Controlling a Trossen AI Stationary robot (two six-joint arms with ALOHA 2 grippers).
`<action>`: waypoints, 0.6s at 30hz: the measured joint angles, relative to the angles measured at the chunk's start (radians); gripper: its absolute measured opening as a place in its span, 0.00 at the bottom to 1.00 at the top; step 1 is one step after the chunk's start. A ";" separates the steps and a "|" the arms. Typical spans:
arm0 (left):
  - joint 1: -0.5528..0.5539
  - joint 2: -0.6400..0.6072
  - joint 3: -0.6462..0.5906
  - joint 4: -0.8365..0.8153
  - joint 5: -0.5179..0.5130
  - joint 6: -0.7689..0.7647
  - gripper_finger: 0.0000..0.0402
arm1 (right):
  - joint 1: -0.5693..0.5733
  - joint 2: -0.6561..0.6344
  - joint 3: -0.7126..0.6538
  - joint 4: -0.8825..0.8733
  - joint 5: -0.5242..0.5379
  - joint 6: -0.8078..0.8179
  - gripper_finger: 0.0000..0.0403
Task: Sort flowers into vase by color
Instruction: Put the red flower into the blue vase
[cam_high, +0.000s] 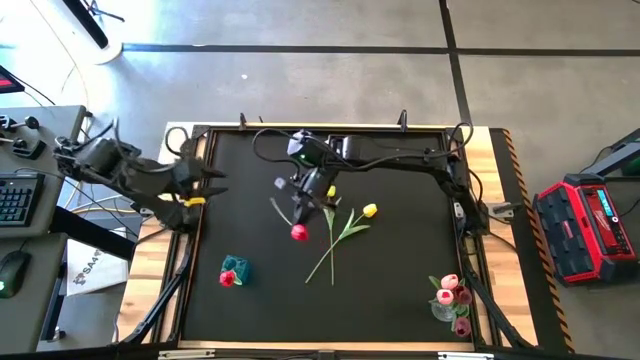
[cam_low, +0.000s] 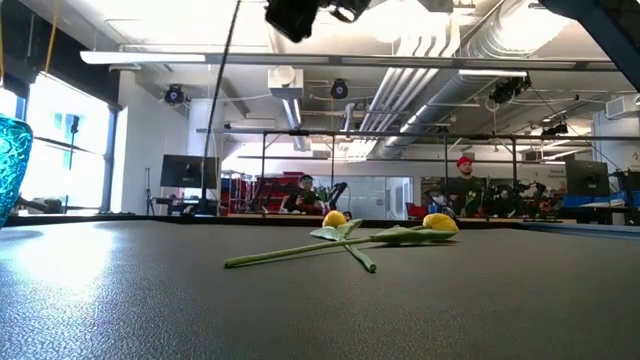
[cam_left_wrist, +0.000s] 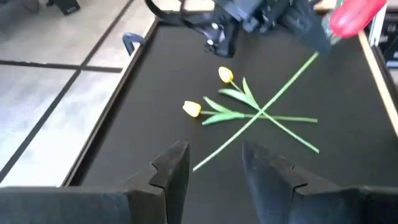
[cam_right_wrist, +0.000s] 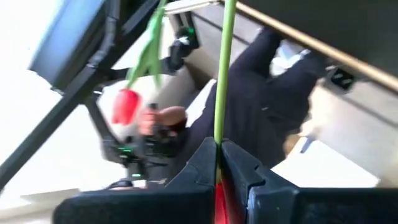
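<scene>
**A:** So what's the right gripper (cam_right_wrist: 219, 163) up to? The right wrist view is a mess.

**B:** Its two dark fingers (cam_right_wrist: 244, 167) are pinched tight on the thin green stem of a red artificial tulip (cam_high: 299, 232). You can see the stem running straight out from between them. From overhead, that arm is stretched across the far half of the black counter (cam_high: 400, 290), with the tulip's red bud hanging toward the middle of the mat.

**A:** And the left one?

**B:** The left gripper (cam_left_wrist: 214, 163) is out past the counter's left edge, over the wood border, pointed inward. Its fingers stand partly apart with nothing between them.

**A:** Where's everything else?

**B:** Just beside the held tulip, two yellow artificial tulips with green stems and leaves (cam_high: 352, 222) lie flat near the middle of the counter, stems crossing each other. In the low view both yellow buds show side by side on the mat.

**A:** Vases?

**B:** Yep. A small teal glass vase (cam_high: 234, 268) sits at the near left of the counter with a red bud at it; can't tell if that flower is fully inside. At the near right corner, a clear glass vase holding pink tulips (cam_high: 450, 296). The two are well apart.

**A:** Anything off the counter?

**B:** A red and black case (cam_high: 590, 228) on the floor to the right, and a keyboard (cam_high: 15, 198) on a desk to the left. People show far back in the room.
</scene>
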 joint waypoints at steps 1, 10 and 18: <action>0.000 0.008 -0.002 0.000 0.005 0.002 0.34 | -0.002 0.000 0.008 0.030 0.000 0.041 0.00; 0.000 0.065 -0.004 0.062 -0.018 0.033 0.34 | -0.036 0.001 0.111 0.084 0.017 0.152 0.00; 0.000 0.109 -0.004 0.191 -0.053 0.195 0.34 | -0.043 0.000 0.138 0.217 0.017 0.371 0.00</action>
